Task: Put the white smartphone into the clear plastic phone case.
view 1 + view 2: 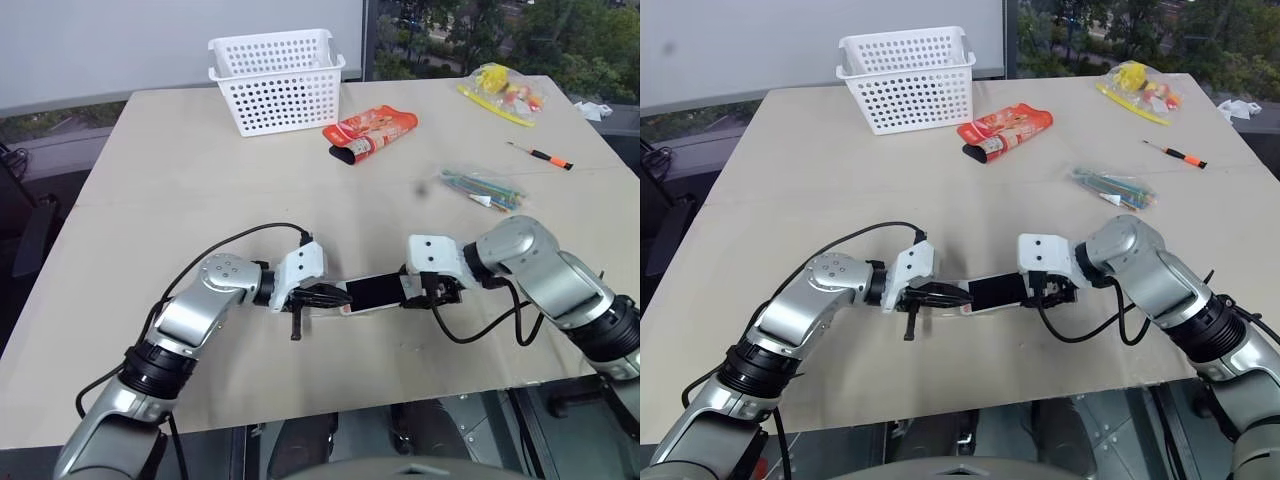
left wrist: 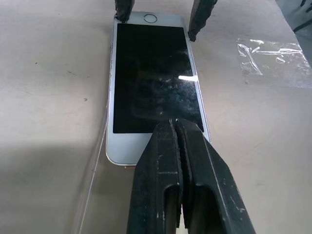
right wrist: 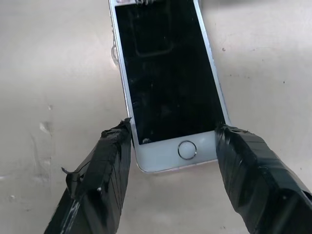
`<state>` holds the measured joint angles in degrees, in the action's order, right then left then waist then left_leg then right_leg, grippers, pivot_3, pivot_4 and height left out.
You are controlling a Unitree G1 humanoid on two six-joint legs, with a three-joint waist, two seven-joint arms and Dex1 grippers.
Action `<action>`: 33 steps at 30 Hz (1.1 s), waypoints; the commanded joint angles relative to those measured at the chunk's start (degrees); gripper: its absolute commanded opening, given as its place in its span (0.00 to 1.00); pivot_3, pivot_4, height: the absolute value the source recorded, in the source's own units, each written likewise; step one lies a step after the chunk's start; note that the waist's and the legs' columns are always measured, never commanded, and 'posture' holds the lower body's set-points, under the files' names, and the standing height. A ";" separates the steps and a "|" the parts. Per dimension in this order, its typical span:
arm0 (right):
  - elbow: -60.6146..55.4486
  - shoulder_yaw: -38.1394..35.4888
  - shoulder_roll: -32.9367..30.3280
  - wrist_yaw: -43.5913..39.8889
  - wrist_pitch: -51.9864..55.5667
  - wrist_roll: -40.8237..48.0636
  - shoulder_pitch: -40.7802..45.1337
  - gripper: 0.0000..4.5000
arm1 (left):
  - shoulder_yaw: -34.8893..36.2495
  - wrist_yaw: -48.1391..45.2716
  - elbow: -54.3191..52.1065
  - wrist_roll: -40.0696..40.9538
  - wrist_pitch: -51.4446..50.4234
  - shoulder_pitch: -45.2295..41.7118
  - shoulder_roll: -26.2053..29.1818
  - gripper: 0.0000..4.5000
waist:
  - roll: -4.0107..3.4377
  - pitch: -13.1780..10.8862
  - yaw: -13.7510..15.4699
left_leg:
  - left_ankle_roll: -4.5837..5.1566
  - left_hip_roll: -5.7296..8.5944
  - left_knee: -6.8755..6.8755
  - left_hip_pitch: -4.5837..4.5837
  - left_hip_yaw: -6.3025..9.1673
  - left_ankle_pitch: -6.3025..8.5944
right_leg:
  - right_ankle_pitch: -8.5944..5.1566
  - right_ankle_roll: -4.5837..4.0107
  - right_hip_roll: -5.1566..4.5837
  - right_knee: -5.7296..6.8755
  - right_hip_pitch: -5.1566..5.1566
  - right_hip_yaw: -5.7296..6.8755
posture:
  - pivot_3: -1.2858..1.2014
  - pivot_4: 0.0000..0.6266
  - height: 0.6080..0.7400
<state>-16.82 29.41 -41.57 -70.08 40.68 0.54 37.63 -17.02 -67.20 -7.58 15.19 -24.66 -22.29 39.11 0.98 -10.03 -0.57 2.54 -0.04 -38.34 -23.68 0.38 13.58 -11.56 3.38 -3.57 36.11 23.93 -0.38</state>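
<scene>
The white smartphone (image 1: 375, 291) lies flat, screen up, near the table's front edge between my two grippers. My left gripper (image 2: 178, 124) is shut, and its joined tips rest on the phone's end away from the home button. My right gripper (image 3: 173, 129) straddles the home-button end, one fingertip (image 3: 119, 136) against each long side of the phone. The clear plastic phone case (image 2: 90, 195) shows as a thin transparent edge along the phone's side at the left gripper's end. How far the phone sits in it I cannot tell.
A white basket (image 1: 275, 80) stands at the back, with a red pouch (image 1: 370, 130) beside it. Off to the right lie a bag of yellow items (image 1: 497, 90), a screwdriver (image 1: 540, 155) and a bag of colourful sticks (image 1: 480, 188). Crumpled clear film (image 2: 273, 53) lies near the phone.
</scene>
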 commanded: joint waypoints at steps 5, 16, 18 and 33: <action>-4.02 -3.58 0.86 0.30 5.25 4.66 0.66 0.64 | -3.54 -1.92 2.20 -3.60 -0.39 0.00 2.14 0.02 | 0.00 0.02 -0.01 | 0.00 0.00 0.00 0.02 0.01 0.00 | 0.00 0.00 0.00 0.03 -0.01 0.00 | 0.52 0.24 1.00; -3.71 -6.92 6.31 7.32 4.97 9.31 -0.91 0.64 | -5.10 -4.89 7.73 -6.70 4.60 -2.58 2.17 0.02 | -0.01 0.07 0.12 | 0.00 0.00 -0.01 0.06 0.02 0.00 | -0.01 -0.01 0.00 0.11 -0.03 0.01 | 0.52 0.24 1.00; -3.55 -8.44 5.63 7.83 5.11 9.94 -1.07 0.52 | -5.52 -5.54 8.21 -7.02 5.47 -2.97 2.18 0.00 | -0.01 0.07 0.13 | 0.00 0.00 -0.02 0.06 0.00 0.00 | -0.02 -0.03 0.00 0.11 -0.03 0.00 | 0.52 0.24 1.00; -1.76 -3.69 6.21 3.70 -10.58 10.91 -5.46 0.01 | -6.18 -7.07 12.12 -9.36 9.08 -6.25 0.81 0.00 | -0.01 0.11 0.01 | 0.00 -0.01 -0.05 0.25 -0.08 0.00 | -0.10 -0.08 0.01 0.20 -0.17 -0.07 | 0.52 0.24 1.00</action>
<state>-18.72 26.27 -35.49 -65.55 32.53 11.52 31.57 -20.83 -74.65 2.47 9.02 -15.18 -29.40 39.79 0.97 -9.92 -0.56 2.54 -0.05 -38.39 -23.41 0.28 13.57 -11.65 3.29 -3.56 36.31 23.75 -0.47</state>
